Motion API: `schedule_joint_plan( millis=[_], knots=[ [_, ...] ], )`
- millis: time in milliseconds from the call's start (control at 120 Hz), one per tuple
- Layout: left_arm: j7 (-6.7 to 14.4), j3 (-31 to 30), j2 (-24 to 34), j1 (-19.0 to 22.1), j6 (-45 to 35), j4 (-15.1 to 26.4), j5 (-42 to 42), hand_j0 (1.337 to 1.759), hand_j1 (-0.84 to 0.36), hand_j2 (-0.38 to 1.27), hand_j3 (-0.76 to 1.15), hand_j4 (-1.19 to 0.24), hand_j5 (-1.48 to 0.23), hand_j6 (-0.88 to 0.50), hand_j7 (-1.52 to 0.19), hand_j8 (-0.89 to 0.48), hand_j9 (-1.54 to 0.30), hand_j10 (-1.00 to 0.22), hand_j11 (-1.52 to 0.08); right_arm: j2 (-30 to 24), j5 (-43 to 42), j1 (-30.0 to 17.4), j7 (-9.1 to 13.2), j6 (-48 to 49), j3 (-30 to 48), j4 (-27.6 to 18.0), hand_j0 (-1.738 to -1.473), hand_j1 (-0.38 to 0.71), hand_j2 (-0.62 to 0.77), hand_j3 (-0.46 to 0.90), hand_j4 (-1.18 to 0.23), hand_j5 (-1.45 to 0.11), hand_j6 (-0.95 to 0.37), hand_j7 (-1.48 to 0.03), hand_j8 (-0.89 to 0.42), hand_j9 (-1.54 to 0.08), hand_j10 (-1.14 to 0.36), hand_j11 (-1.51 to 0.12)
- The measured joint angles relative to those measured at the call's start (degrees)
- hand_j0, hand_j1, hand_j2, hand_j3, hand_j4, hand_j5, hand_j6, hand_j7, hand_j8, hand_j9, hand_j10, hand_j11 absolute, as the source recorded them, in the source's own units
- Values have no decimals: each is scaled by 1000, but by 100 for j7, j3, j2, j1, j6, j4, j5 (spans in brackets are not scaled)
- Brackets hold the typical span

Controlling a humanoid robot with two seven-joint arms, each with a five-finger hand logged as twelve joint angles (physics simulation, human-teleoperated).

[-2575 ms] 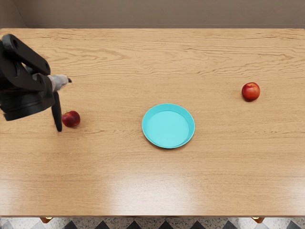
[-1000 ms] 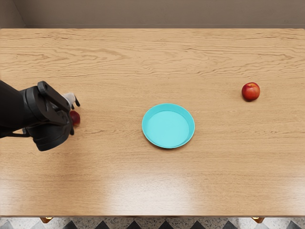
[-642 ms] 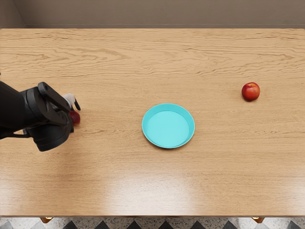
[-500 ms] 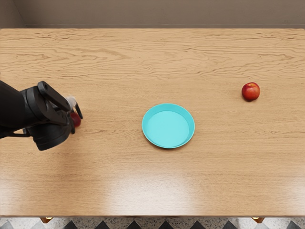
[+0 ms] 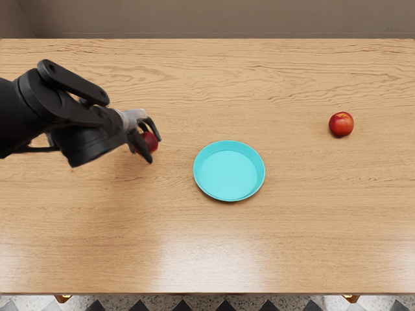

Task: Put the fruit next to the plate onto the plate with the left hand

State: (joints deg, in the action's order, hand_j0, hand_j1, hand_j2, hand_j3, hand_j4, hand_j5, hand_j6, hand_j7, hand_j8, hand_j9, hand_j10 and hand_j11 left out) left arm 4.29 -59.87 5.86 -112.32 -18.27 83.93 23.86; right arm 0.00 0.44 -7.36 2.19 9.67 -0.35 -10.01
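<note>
On the table (image 5: 194, 78) — left hand (image 5: 136, 128), fingers (image 5: 142, 149) pinching the apple (image 5: 151, 140), has carried it closer to the plate (image 5: 229, 172)

readable text: none | labels, brands: none | numbers, signs: none

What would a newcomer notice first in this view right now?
The black left hand, reaching in from the left edge, grips a small red apple short of the teal plate. The plate sits empty mid-table, and a second red apple lies alone far right.
</note>
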Motion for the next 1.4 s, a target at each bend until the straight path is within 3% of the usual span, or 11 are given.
schedule_joint_plan(
  millis=[133, 392, 475, 658, 933, 1000, 1108, 1217, 1250, 1308, 1400],
  knots=[
    [29, 803, 291, -75, 309, -22, -170, 1646, -366, 296, 0, -573, -1037, -328, -1083, -348, -1103, -792, -1106, 0, 0, -1, 0, 0, 0, 1, -1658, -335, -2, 0, -11, -15, -11, -15, -11, -15, -11, -15],
    [4, 1898, 84, 196, 1141, -333, -280, 1646, -342, 289, 0, -600, -1031, -351, -1080, -373, -1097, -782, -1101, 0, 0, -1, 0, 0, 0, 1, -1658, -335, -2, 0, -11, -15, -11, -15, -11, -15, -11, -15],
    [-4, 2024, -83, 432, 1245, -504, -295, 1646, -313, 203, 0, -623, -1027, -374, -1078, -389, -1095, -776, -1099, 0, 0, -1, 1, 0, 0, 1, -1658, -335, -2, 0, -11, -15, -11, -15, -11, -15, -11, -15],
    [-11, 2098, -267, 720, 1291, -939, -324, 1646, -370, 348, 0, -590, -1049, -348, -1073, -359, -1103, -738, -1102, 0, 0, -2, 1, 0, 0, 2, -1658, -335, -2, 0, -11, -15, -11, -15, -11, -15, -11, -15],
    [-8, 2053, -434, 1047, 1270, -1496, -342, 1644, -371, 317, 0, -593, -1025, -348, -1051, -356, -1095, -743, -1098, 0, 0, -1, 0, 0, 0, 1, -1658, -335, -2, 0, -11, -15, -11, -15, -11, -15, -11, -15],
    [-12, 2051, -443, 1104, 1245, -1527, -307, 1648, -297, 262, 0, -559, -876, -389, -897, -403, -936, -636, -937, 0, 0, -1, 0, 0, 0, 1, -1658, -335, -2, 0, -11, -15, -11, -15, -11, -15, -11, -15],
    [-10, 2025, -444, 1111, 1232, -1544, -298, 1652, -55, 158, 0, -349, -541, -249, -554, -257, -576, -394, -577, 0, 0, -1, 0, 0, 0, 0, -1658, -335, -2, 0, -11, -15, -11, -15, -11, -15, -11, -15],
    [-1, 2013, -409, 1040, 1282, -1493, -309, 1655, 107, 94, 0, -208, -323, -150, -330, -155, -343, -235, -344, 0, 0, -1, 0, 0, 0, 1, -1658, -335, -2, 0, -11, -15, -11, -15, -11, -15, -11, -15],
    [4, 2009, -190, 830, 1379, -1407, -310, 1655, 143, 80, 0, -178, -275, -129, -282, -133, -293, -201, -294, 0, 0, 0, 0, 0, 0, 0, -1658, -335, -2, 0, -12, -15, -12, -15, -12, -15, -12, -15],
    [14, 1880, 839, 244, 1965, -1034, -309, 1656, 192, 60, 0, -136, -209, -98, -214, -101, -222, -153, -223, 0, 0, 0, -1, 0, 0, 1, -1658, -335, -2, 0, -12, -15, -12, -15, -12, -15, -12, -15],
    [53, 1365, 2415, 373, 3591, -581, -318, 1657, 246, 39, 0, -89, -137, -65, -140, -67, -145, -100, -145, 0, 0, 0, 0, 0, 0, 2, -1658, -335, -2, 0, -12, -15, -12, -15, -12, -15, -12, -15]
  ],
)
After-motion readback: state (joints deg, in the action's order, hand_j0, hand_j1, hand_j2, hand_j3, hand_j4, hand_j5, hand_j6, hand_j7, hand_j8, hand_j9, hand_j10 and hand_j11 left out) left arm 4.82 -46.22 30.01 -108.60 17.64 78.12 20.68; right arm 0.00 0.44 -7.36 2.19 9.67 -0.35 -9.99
